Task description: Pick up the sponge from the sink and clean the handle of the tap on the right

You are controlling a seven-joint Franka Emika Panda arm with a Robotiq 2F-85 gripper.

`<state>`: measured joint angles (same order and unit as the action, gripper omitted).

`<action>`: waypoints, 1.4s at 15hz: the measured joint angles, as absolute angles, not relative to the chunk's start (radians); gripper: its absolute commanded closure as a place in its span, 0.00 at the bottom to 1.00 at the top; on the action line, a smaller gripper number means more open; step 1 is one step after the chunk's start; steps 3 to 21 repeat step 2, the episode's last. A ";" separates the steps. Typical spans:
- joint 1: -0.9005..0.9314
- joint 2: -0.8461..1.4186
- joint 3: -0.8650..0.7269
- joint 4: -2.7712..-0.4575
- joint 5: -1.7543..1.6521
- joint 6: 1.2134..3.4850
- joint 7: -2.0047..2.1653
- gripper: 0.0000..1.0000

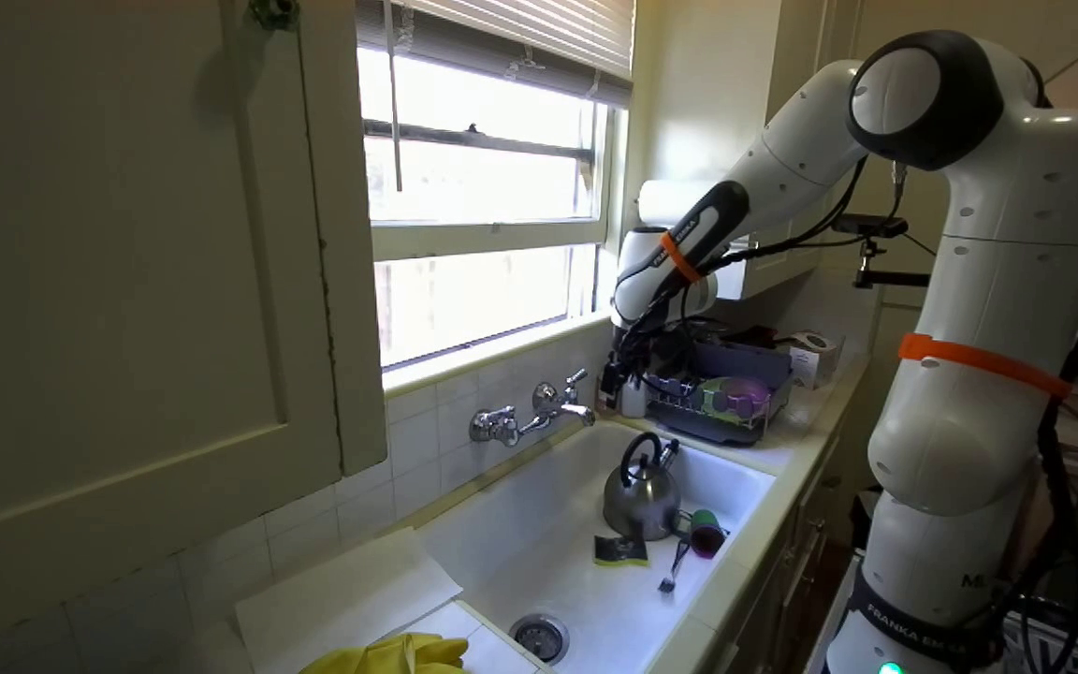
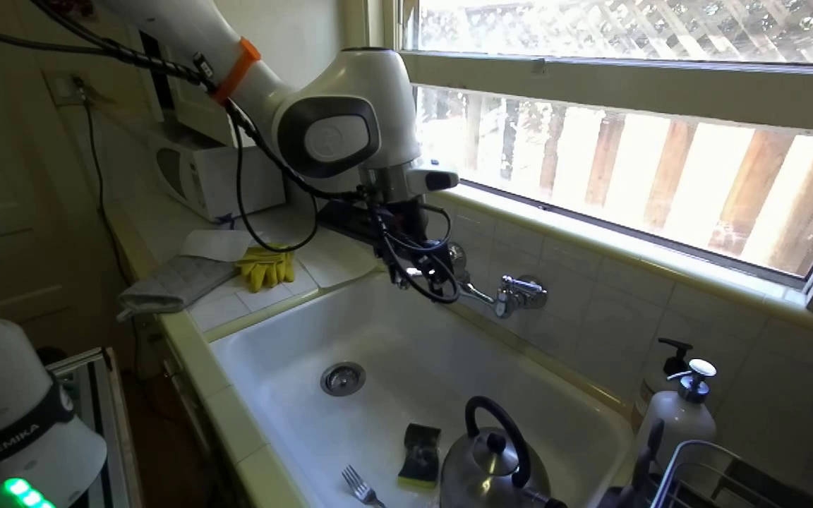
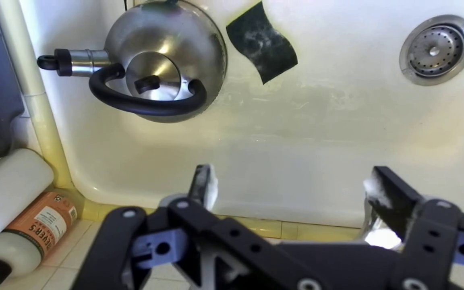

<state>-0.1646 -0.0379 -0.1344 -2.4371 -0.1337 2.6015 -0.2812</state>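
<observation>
The sponge (image 3: 261, 42), dark on top with a yellow-green underside, lies on the sink floor beside the kettle; it shows in both exterior views (image 1: 620, 550) (image 2: 420, 455). The white sink (image 3: 336, 125) has a chrome wall tap (image 1: 558, 410). The tap has two handles, one near the cream cabinet (image 1: 494, 426) and one nearer the dish rack (image 1: 572, 380). My gripper (image 3: 288, 187) is open and empty above the sink's window-side edge. In an exterior view the gripper (image 2: 431, 279) partly hides the tap. A shiny bit of tap (image 3: 382, 237) shows behind a finger.
A steel kettle (image 3: 163, 60) stands in the sink, with a fork (image 2: 362, 485) and a cup (image 1: 706, 534). Soap bottles (image 3: 44, 225) and a dish rack (image 1: 717, 393) stand at one end. Yellow gloves (image 2: 265, 268) lie at the other end, near the drain (image 3: 435, 50).
</observation>
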 measured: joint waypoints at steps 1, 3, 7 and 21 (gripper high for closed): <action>-0.165 -0.038 -0.134 -2.437 -0.134 2.601 -0.281 0.00; -0.165 -0.038 -0.134 -2.437 -0.134 2.601 -0.281 0.00; -0.165 -0.038 -0.134 -2.437 -0.134 2.601 -0.281 0.00; -0.165 -0.038 -0.134 -2.437 -0.134 2.601 -0.281 0.00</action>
